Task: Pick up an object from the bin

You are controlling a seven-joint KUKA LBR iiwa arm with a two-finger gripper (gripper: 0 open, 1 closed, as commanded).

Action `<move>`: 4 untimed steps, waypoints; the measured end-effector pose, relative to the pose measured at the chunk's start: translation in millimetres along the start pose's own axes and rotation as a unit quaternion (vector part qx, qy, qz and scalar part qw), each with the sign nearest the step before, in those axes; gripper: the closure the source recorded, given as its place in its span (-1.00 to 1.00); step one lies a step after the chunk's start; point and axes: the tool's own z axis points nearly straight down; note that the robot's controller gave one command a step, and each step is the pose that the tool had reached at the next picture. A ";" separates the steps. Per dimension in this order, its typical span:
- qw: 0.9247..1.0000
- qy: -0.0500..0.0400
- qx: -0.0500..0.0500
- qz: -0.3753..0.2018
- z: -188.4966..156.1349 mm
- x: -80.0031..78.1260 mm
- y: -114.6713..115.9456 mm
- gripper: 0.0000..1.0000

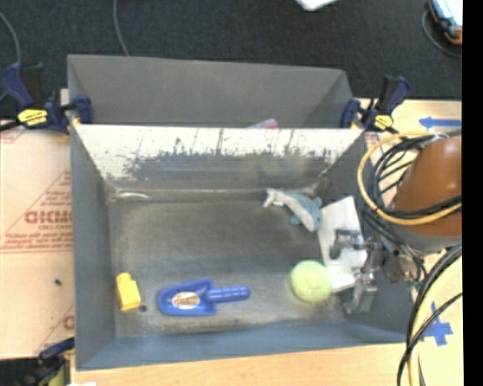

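- We see a grey metal bin (92,240) from above, with the robot arm reaching in from the right.
- The gripper (357,285) hangs low in the bin's front right corner. We cannot tell whether it is wide or narrow, and nothing is visibly in its hold.
- Just left of the gripper lies a yellow-green ball (309,282) on the bin floor, perhaps touching it.
- We judge the ball to be the likeliest pick: probably light and slightly soft, like a tennis ball, not fragile, but quick to roll away if nudged.
- We think the best hold is across its widest part, from straight above.
- Further left lie a blue scoop (200,297) and a small yellow block (128,290), well apart from the gripper.
- A pale grey-blue thing (295,205) lies near the back wall.
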 end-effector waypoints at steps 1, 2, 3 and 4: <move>1.000 -0.004 0.001 -0.003 -4.5 -1.9 0.5 -1.00; 1.000 -0.004 0.001 -0.003 -4.5 -1.9 0.6 -1.00; 0.999 -0.004 0.001 -0.035 7.9 3.4 35.4 -1.00; 0.999 -0.005 0.002 -0.035 7.6 3.2 34.5 -1.00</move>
